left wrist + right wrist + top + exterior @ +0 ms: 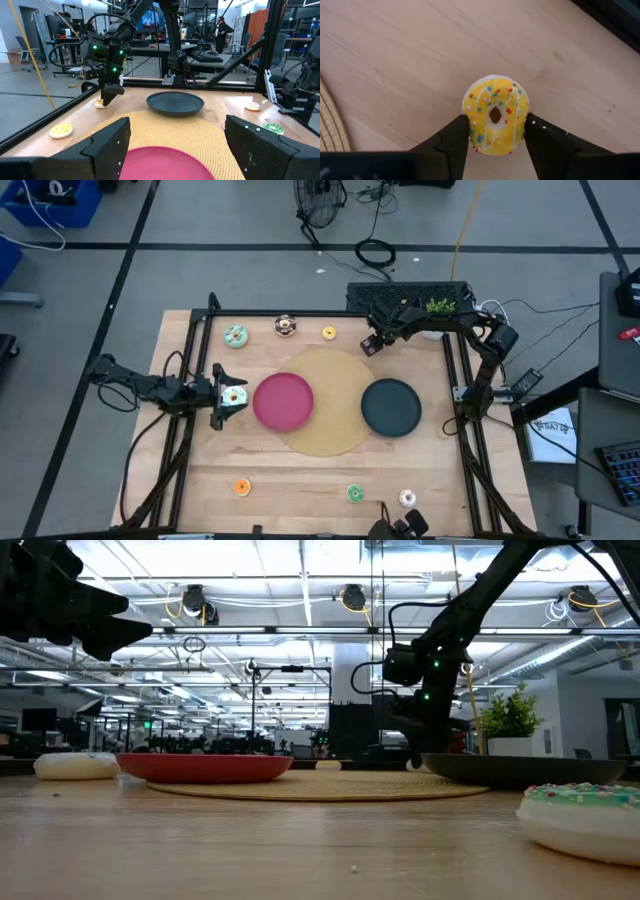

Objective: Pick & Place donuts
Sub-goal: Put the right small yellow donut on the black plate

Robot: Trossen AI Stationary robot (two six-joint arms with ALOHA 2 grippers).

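My right gripper (495, 145) is low at the table's far edge (372, 342), its fingers on either side of a yellow sprinkled donut (495, 114). My left gripper (228, 395) is open and raised, left of the pink plate (283, 400). A white-and-teal donut (235, 395) lies flat on the table beneath it, untouched. Other donuts lie flat on the wood: teal (236, 336), chocolate (286, 326) and yellow (329, 333) along the far side; orange (241, 487), green (355, 493) and white (408, 498) along the near side. My right gripper pinches the yellow donut by two opposite sides of its outer rim (470, 125), one finger on each. The fingers come from above, pointing down. The donut lies flat with its hole facing up, and it seems to rest on the wooden table.
A round woven mat (335, 430) lies mid-table under the pink plate and the black plate (390, 406). A black frame (455, 380) borders the table. A black box with a small green plant (437, 305) stands beyond the far edge.
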